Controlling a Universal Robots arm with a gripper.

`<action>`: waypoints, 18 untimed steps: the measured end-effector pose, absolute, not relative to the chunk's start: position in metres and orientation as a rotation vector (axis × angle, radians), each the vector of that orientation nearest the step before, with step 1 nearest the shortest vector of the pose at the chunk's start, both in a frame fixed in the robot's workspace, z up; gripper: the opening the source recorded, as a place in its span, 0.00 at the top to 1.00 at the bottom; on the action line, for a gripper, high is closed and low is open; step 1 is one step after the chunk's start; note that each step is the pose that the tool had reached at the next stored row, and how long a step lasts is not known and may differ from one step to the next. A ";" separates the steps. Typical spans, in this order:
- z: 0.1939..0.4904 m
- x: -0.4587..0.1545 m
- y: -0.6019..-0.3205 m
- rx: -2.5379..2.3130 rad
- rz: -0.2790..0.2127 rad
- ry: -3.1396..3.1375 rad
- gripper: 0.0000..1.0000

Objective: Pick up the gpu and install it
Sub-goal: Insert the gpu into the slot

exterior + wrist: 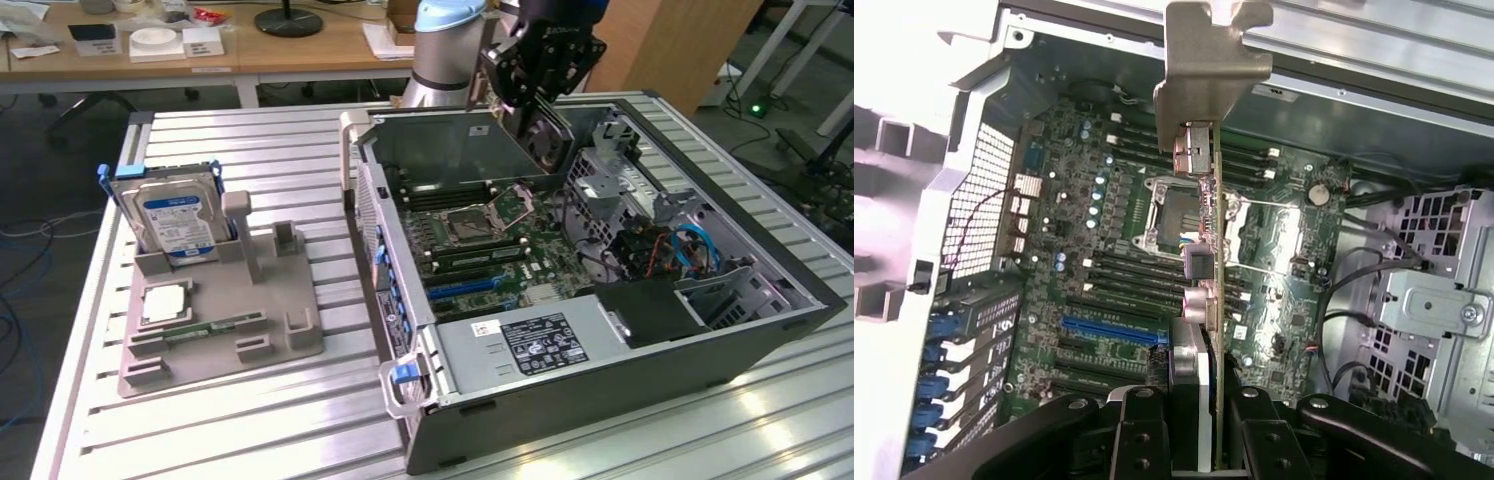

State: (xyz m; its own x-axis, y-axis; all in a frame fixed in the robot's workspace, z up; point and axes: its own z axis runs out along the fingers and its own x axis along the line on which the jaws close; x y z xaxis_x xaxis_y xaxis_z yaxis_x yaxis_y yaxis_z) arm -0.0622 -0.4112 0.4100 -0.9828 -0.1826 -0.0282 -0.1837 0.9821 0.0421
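Your gripper (pixel 1199 405): jaws narrow, clamped on gpu (pixel 1209 80) edge; card hangs over open case (pixel 627 390) holding motherboard (pixel 1274 240), seemingly clear of it.

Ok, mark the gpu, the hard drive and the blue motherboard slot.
gpu (pixel 1214 70): wrist view, on its silvery metal bracket.
hard drive (pixel 176 218): exterior view, on its blue-white label.
blue motherboard slot (pixel 1112 330): wrist view, on the slot's middle.

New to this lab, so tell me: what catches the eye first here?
An open black computer tower lies on the slatted metal table, green motherboard exposed. Over it the black gripper clamps a thin dark expansion card with a silvery bracket. At the exterior view's left, a silver blue-labelled hard drive stands in a grey holder.
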 end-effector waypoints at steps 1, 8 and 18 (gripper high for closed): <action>0.410 -0.062 -0.411 -0.293 0.070 3.103 0.72; 0.410 -0.062 -0.411 -0.338 0.070 3.099 0.72; 0.410 -0.062 -0.412 -0.405 0.071 3.092 0.72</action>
State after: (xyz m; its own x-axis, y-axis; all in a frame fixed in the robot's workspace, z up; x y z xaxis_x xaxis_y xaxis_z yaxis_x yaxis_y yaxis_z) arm -0.0622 -0.4120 0.4100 -0.9660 -0.2571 -0.0283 -0.2581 0.9652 0.0422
